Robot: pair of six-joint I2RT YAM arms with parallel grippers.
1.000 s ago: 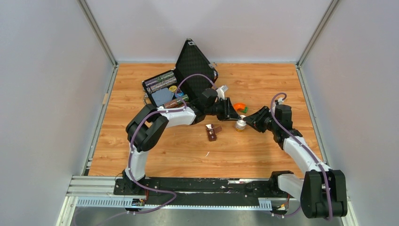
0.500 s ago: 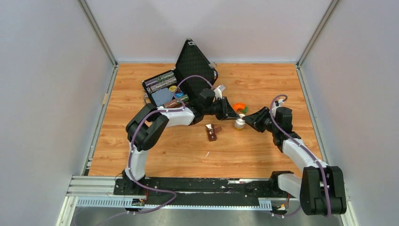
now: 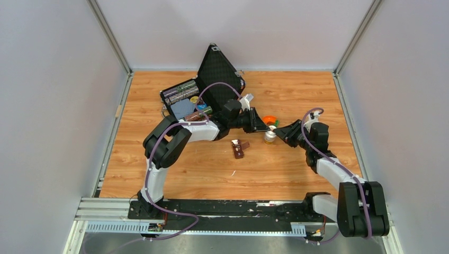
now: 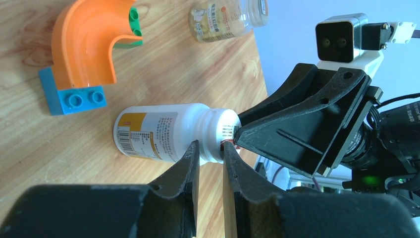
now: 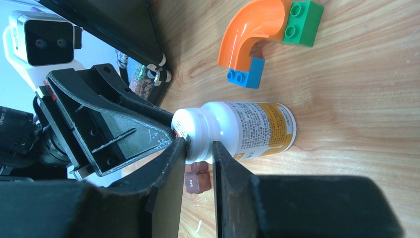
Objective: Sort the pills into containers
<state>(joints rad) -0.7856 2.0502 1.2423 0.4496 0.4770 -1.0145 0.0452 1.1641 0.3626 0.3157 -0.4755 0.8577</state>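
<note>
Left gripper [image 4: 210,148] and right gripper [image 5: 198,145] both have their fingertips at the pill bottle's white top.
Open table [image 4: 148,74] lies beyond the fingertips; label print unreadable.

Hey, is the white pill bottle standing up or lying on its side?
Standing upright: the overhead view shows the pill bottle end-on, white top facing up.

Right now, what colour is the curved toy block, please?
Orange curved toy block, best seen in right wrist view.
</note>
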